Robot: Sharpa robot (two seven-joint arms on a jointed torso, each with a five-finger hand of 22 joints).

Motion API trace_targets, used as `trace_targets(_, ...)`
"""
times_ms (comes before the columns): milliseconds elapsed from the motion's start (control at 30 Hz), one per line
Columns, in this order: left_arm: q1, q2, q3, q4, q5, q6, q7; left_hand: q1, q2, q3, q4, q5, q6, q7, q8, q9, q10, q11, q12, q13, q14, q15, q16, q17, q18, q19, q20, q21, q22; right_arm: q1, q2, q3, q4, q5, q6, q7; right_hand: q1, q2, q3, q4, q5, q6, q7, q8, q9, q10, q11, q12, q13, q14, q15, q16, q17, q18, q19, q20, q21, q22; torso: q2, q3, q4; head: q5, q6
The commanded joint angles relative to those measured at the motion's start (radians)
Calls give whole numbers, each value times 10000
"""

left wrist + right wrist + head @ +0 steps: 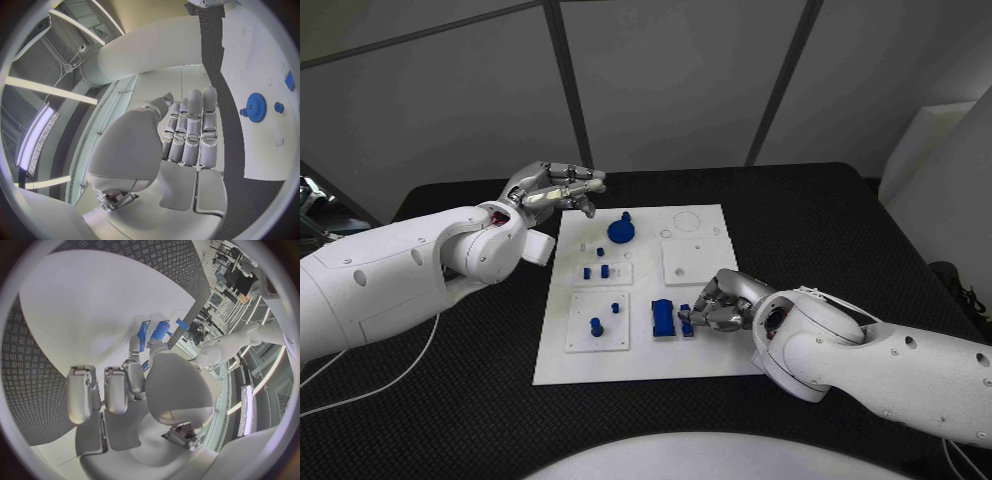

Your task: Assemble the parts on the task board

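Observation:
The white task board (646,345) lies mid-table. A blue gear (620,231) stands at its far part, also in the left wrist view (255,106). Small blue pegs (596,271) stand in a plate below it, and two pegs (596,325) in the near-left plate. A blue block (662,317) lies near the board's middle front. My right hand (721,303) hovers beside it, thumb and a finger above a small blue part (687,323) (160,330). My left hand (557,187) hovers over the board's far left corner, fingers (190,125) stretched out, holding nothing.
A raised white plate (691,262) with round holes (689,220) beyond it takes up the board's far right. Black table (819,220) surrounds the board on all sides. A grey partition wall stands behind the table.

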Motion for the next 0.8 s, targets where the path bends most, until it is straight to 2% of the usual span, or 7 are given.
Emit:
trace_targets(33, 16, -8, 9, 14, 38, 122, 1, -14, 56, -49, -24, 10, -75, 14, 55, 8, -82, -16, 43, -2, -56, -10, -17, -15, -47, -22, 28, -51, -16, 11, -36, 2, 67, -85, 88, 74, -136, -23, -105, -26, -40, -34, -8, 38, 27, 91, 15, 44, 557, 803, -65, 42, 1368, -106, 716, -76, 65, 2274, 0, 2, 5, 6, 3)
trace_targets(233, 16, -25, 9, 21, 38, 125, -7, -14, 56, -49, -24, 10, -75, 14, 55, 8, -82, -16, 43, -2, -56, -10, -17, -15, -47, -22, 28, -51, -16, 10, -186, 0, 168, -462, -361, 290, -432, -147, -473, -7, -859, -162, 59, 4, 66, -34, 69, -301, 363, 774, -29, -40, 1236, -93, 677, -58, 22, 2235, 2, 1, -5, 13, 25)
trace_targets(400, 15, -42, 9, 28, 38, 120, -12, -14, 56, -49, -24, 10, -75, 14, 55, 8, -82, -16, 43, -2, -56, -10, -17, -15, -47, -22, 28, -51, -16, 10, -407, 0, 270, -791, -918, 923, -397, -283, -709, -41, -1094, -459, 174, -158, 32, -206, 163, -659, 162, 751, 42, -110, 1131, -64, 594, -1, -68, 2151, 8, 3, 0, 7, 50)
trace_targets(500, 15, -44, 9, 25, 38, 110, -8, -14, 56, -49, -24, 10, -75, 14, 55, 8, -82, -16, 43, -2, -56, -10, -17, -15, -47, -22, 28, -51, -16, 10, -528, -1, 305, -896, -1338, 1632, 108, -312, -704, -156, -922, -1177, 452, -624, -156, -491, 377, -1216, -167, 735, 200, -160, 1059, -31, 488, 106, -182, 2045, -2, -5, -8, 6, 45)
trace_targets(600, 15, -37, 8, 24, 38, 114, -4, -14, 56, -49, -24, 10, -75, 14, 55, 8, -82, -16, 43, -2, -56, -10, -17, -15, -47, -22, 28, -51, -16, 10, -618, -2, 325, -956, -1495, 2344, 947, -171, -582, -342, -794, -1754, 766, -1140, -504, -659, 640, -1397, -289, 728, 431, -181, 1032, -13, 434, 320, -244, 1993, 1, 1, 0, -3, 50)
trace_targets(700, 15, -33, 8, 26, 38, 128, -5, -8, 75, -47, -29, 14, -85, 14, 65, 8, -95, -16, 59, -3, -65, -8, -17, -24, -48, -25, 30, -57, -20, 9, -642, -3, 279, -1063, -1443, 2676, 1545, -24, -420, -517, -785, -1900, 865, -1375, -765, -801, 719, -1631, -454, 723, 502, -190, 1022, 0, 405, 409, -278, 1965, 0, -2, 8, -9, 57)
trace_targets(800, 15, -38, 8, 28, 38, 126, 0, 1, 81, -42, -34, 16, -85, 13, 67, 8, -96, -17, 63, -3, -66, -9, -18, -26, -48, -25, 29, -57, -20, 7, -619, -5, 187, -1151, -1369, 2862, 2156, 142, -157, -712, -1080, -1988, 962, -1600, -1079, -893, 784, -1772, -571, 723, 556, -184, 1037, 4, 399, 469, -288, 1960, 7, 2, 4, 12, 58)
